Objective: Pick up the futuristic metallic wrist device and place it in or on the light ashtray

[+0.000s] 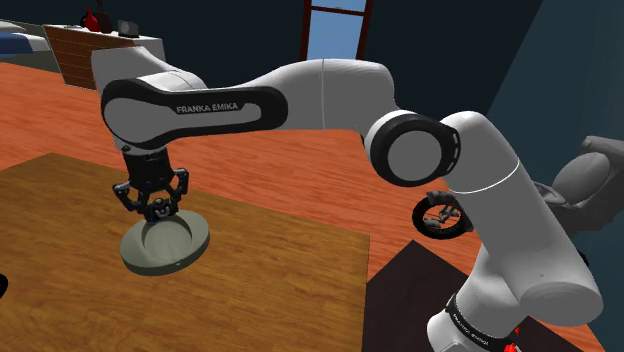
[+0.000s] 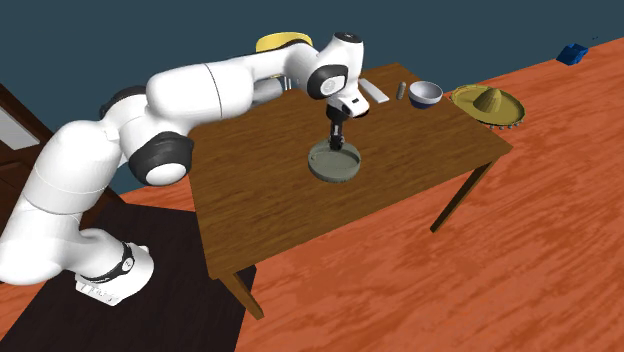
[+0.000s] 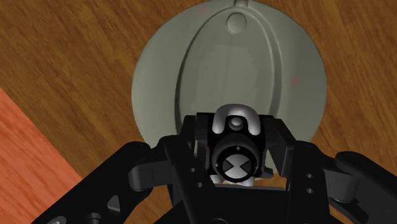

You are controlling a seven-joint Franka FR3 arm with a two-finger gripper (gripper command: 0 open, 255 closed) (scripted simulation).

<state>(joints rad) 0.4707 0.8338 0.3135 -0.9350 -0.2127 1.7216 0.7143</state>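
My fingers [image 3: 137, 175] cover most of the wrist device [image 3: 234, 162]; of its band I see a grey arch above the round face. Together they hide the ashtray's [image 3: 184, 70] near rim, and the picture's edge cuts off its far rim. In the second exterior view my arm [image 2: 220, 90] hides most of a yellow thing [image 2: 276, 42] by the table's [image 2: 440, 150] far edge. A small grey piece [image 2: 400, 91] there is too small to name.

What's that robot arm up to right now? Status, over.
Gripper shut on wrist device. Device hangs just over grey ashtray, not yet released. Bowl and hat far off, not in the way.
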